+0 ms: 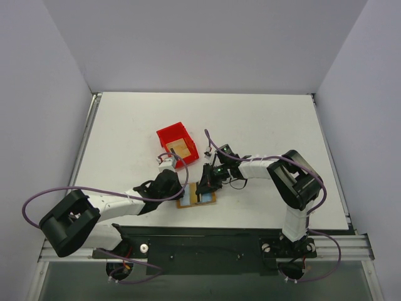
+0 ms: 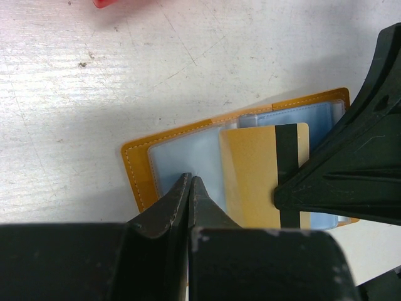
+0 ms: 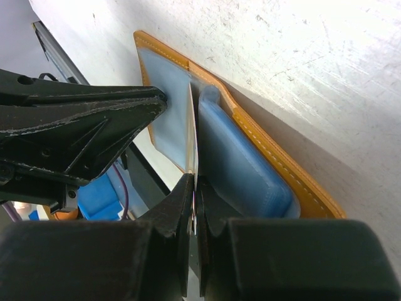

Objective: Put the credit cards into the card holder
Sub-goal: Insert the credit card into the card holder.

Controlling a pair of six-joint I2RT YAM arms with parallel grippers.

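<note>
Right wrist: stiff, slick card (image 2: 250,175) is pinched edgewise in right claw (image 3: 194,183), wallet (image 3: 241,153) just ahead; left claw (image 2: 190,183) pressed together.

Orange card holder (image 2: 188,153) open flat, golden black-striped credit card (image 2: 250,175) over its blue pockets

Card holder (image 2: 135,169): orange-tan cover, pale stitching line along edge, light blue see-through pockets inside.
Credit card (image 2: 250,169) at right gripper (image 3: 195,185) tips: golden-tan face, one black stripe across.
Left gripper (image 2: 189,188): black, small pale scuffs on fingertips.
Table (image 1: 263,119) under both grippers: white, grey scratches, few dark specks.
Bin (image 1: 168,135) beyond left gripper: bright red.
Second credit card (image 1: 180,148) inside bin: tan.
</note>
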